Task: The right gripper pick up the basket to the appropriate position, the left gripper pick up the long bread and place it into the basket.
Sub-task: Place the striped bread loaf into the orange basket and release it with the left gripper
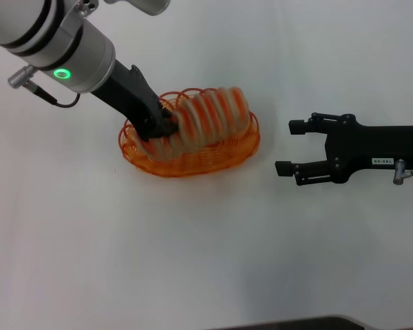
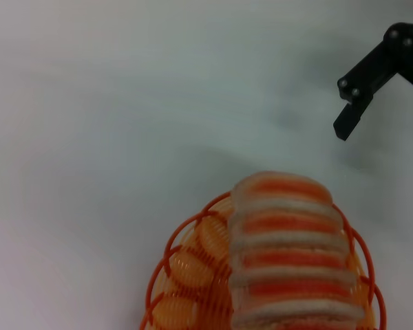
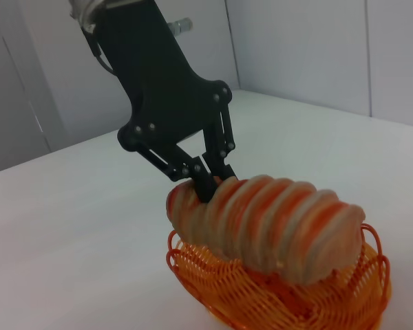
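Observation:
The orange wire basket (image 1: 227, 148) sits on the white table near the middle. The long bread (image 1: 210, 118), tan with orange stripes, lies slanted over the basket, one end raised above the rim. My left gripper (image 1: 166, 128) is shut on the bread's end at the basket's left side. In the right wrist view the left gripper's fingers (image 3: 208, 180) pinch the bread (image 3: 275, 227) over the basket (image 3: 289, 299). The left wrist view shows the bread (image 2: 292, 254) above the basket (image 2: 186, 275). My right gripper (image 1: 283, 146) is open and empty, to the right of the basket, apart from it.
The white table (image 1: 193, 261) stretches bare around the basket. A dark edge shows at the front of the table (image 1: 296, 323). The right gripper's fingertip (image 2: 347, 124) shows far off in the left wrist view.

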